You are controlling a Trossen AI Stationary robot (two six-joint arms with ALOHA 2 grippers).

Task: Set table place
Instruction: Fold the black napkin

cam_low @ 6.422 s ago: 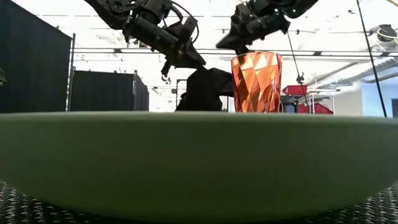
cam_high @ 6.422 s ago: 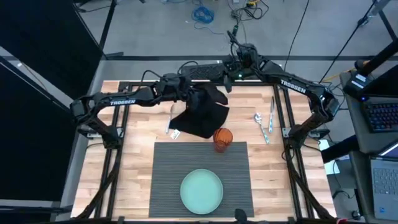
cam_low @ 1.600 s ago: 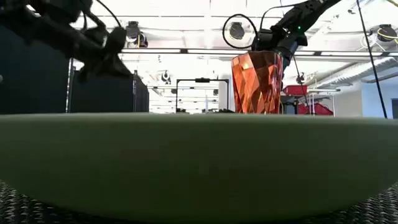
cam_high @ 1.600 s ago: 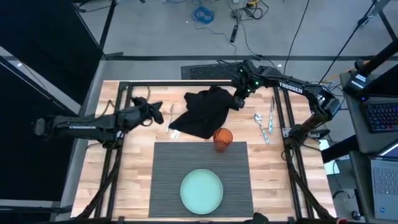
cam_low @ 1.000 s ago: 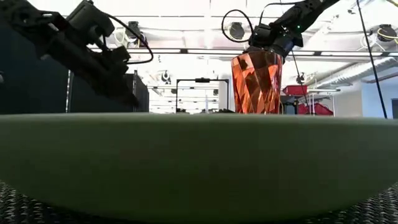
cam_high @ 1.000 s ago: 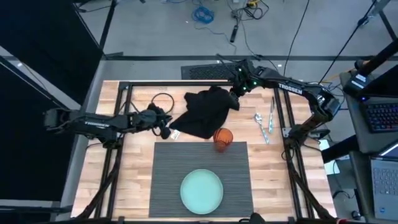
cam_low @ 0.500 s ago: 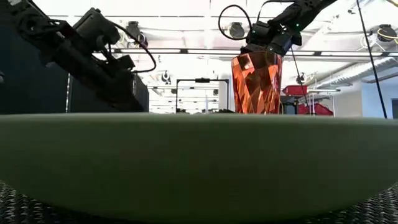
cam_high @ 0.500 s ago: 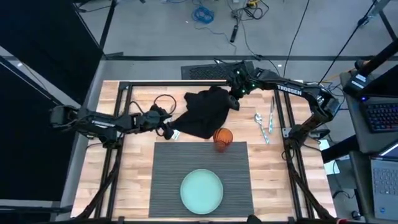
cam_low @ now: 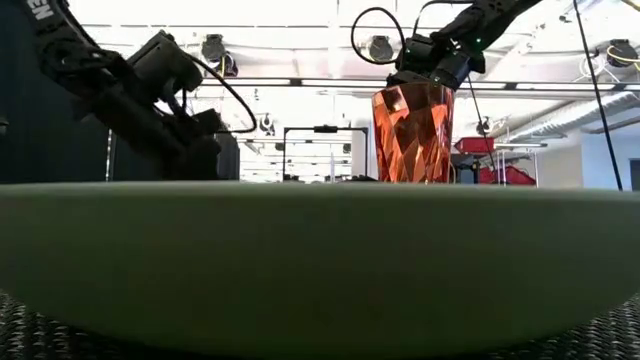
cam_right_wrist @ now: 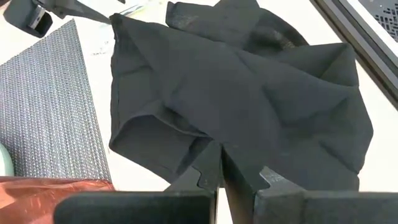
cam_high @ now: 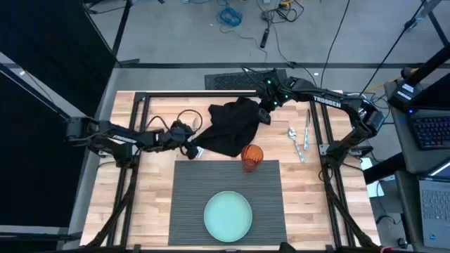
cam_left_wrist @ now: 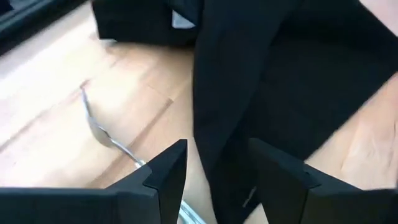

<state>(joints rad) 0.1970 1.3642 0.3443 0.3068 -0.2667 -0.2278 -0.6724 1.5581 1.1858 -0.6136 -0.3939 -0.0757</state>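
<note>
Your left claw (cam_high: 188, 146) sits low at the near-left corner of the black napkin (cam_high: 232, 126), its fingers (cam_left_wrist: 163, 168) spread apart with the cloth's edge running up between them; nothing is pinched yet. A fork (cam_left_wrist: 102, 132) lies on the desk (cam_high: 155, 190) right beside that edge, so it looks easy to catch by mistake. Bring the fingers down onto cloth only, a little inward from the corner, and keep the fork outside the pinch.

Your right claw (cam_high: 265, 112) is at the far-right part of the napkin, and in the right wrist view its fingers (cam_right_wrist: 214, 171) are pressed together over the fabric. Whether cloth is actually trapped between them, I cannot tell, so check that hold before you pull anything.

The placemat (cam_high: 193, 197) lies at the near middle of the desk with the pale green plate (cam_high: 228, 216) on its near half. The orange faceted glass (cam_high: 252, 156) stands at the mat's far edge, just beside the napkin's near side. That glass is probably your main hazard: lift the cloth upward first, away from it, rather than dragging sideways.

Once both corners are held, spread the arms evenly so the crumpled folds open out. The spoon and knife (cam_high: 300, 139) lie well to the right, out of the way.
</note>
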